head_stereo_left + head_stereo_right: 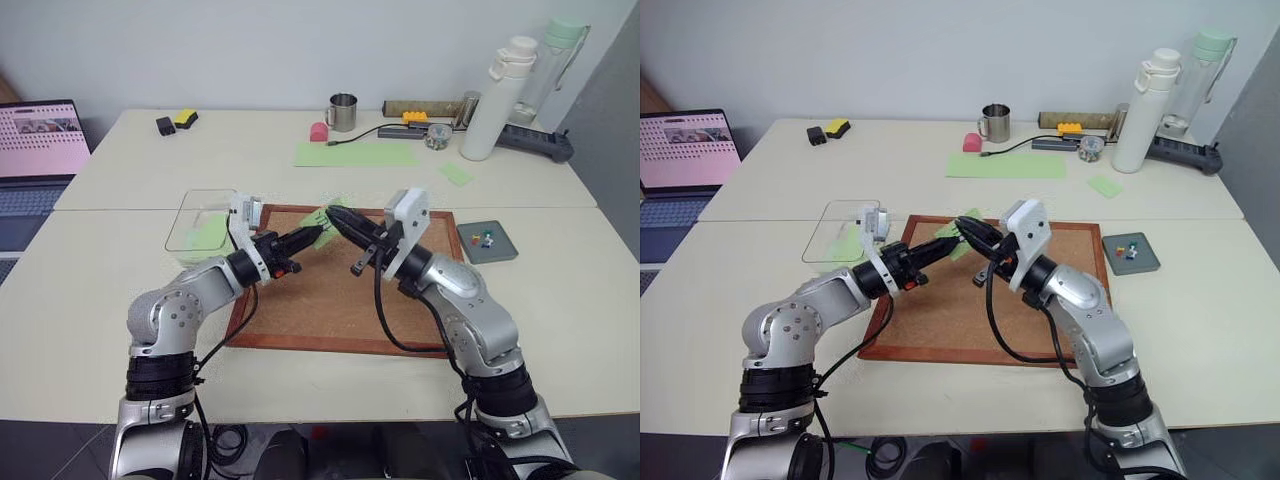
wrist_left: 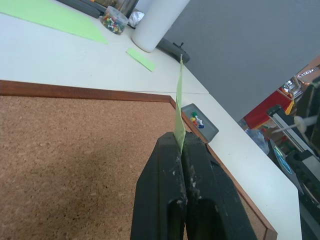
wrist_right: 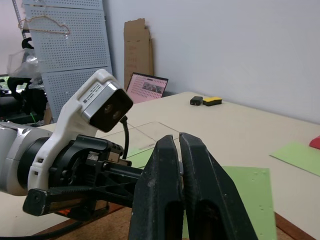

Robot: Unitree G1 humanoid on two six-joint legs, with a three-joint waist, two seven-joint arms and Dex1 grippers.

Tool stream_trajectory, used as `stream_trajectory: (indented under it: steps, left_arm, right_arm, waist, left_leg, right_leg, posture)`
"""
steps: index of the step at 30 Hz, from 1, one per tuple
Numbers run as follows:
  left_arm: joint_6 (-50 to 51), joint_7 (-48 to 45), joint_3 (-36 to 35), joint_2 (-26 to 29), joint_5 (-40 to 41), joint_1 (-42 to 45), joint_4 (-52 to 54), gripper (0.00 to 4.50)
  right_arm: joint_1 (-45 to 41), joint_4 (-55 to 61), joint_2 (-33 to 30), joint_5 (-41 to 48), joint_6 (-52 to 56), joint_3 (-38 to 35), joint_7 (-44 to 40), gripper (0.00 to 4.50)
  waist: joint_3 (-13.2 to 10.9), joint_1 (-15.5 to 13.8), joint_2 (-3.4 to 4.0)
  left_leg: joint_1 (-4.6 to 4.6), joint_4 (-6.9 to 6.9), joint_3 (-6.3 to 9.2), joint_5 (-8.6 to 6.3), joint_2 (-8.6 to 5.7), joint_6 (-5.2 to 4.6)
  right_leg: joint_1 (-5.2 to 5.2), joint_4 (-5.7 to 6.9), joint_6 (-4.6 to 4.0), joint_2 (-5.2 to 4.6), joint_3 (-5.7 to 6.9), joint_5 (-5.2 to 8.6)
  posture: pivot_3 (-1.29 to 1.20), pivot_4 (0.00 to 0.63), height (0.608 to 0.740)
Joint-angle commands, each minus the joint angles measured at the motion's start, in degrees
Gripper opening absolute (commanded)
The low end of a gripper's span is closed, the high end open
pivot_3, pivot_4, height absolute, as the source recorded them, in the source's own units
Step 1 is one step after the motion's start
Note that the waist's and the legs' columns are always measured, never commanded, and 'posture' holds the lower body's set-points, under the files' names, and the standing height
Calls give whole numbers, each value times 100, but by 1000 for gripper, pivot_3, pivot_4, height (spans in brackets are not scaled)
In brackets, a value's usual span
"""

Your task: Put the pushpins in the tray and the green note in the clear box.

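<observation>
Left gripper (image 1: 952, 234) pinching green note (image 1: 962, 237), right gripper (image 1: 965, 226) alongside, over corkboard (image 1: 980, 320)

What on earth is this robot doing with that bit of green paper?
It is tidying a desk. Both grippers, left and right, are shut on the small light-green sticky note, held over the cork board. The coloured pushpins already lie in the small dark-grey tray. The note still has to go into the clear plastic box.

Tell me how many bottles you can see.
2. A white bottle stands at the table's far right, and a clear bottle with a green cap is just behind it.
</observation>
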State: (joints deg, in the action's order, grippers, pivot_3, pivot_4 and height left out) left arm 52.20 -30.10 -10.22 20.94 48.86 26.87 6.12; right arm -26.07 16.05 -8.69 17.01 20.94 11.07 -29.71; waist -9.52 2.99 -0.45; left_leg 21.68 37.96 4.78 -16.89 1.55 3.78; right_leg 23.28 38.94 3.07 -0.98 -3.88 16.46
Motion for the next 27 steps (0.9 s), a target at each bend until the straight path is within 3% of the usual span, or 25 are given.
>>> stream_trajectory:
  steps: [1, 5, 8, 16, 24, 27]
  left_arm:
    - [-180, -289, 140, 414, -216, -3, 546, 5]
    - [-747, -995, 910, 1026, -925, -88, 1049, 5]
    - [-1728, -1582, 1793, 1458, -1937, -10, 1209, 5]
    - [-2789, -1888, 2420, 1047, -2784, 441, 882, 5]
    - [-3117, -2124, 2470, 918, -3029, 471, 730, 5]
    - [-3127, -2134, 2437, 900, -3062, 429, 749, 0]
  right_arm:
    - [71, 390, -225, 177, 206, -429, 85, 0]
    - [164, 286, -530, 127, 653, -1255, 665, 0]
    - [254, -45, -769, 153, 937, -1906, 1052, 0]
    - [195, -1401, -1367, 62, 1002, -2717, 1286, 0]
    - [-190, -2698, -1675, 153, 901, -3007, 1097, 0]
    - [-317, -3025, -1752, 107, 755, -2981, 979, 593]
  waist:
    - [0, 0, 0]
    - [-1, -18, 0]
    - [-1, -88, 0]
    - [-3, -109, -1]
    - [-4, -57, -1]
    - [-5, -61, -2]
  left_leg:
    - [0, 0, 0, 0, 0, 0]
    - [1, -2, -1, 0, 0, 0]
    - [2, -1, -5, 1, -5, 1]
    - [2, -1, -15, -1, -6, -2]
    - [1, -2, -20, -1, -5, -3]
    - [2, -2, -20, -1, -5, -3]
  right_leg:
    - [0, 0, 0, 0, 0, 0]
    - [1, -1, 0, 1, -1, 0]
    - [1, -5, 0, -3, -3, 0]
    - [0, -5, 0, 0, -10, 0]
    - [1, -4, 0, 2, -16, 0]
    - [0, -5, 0, 2, -15, 0]
  posture:
    - [0, 150, 740]
    - [0, 150, 740]
    - [0, 150, 740]
    - [0, 150, 740]
    - [0, 150, 740]
    - [0, 150, 740]
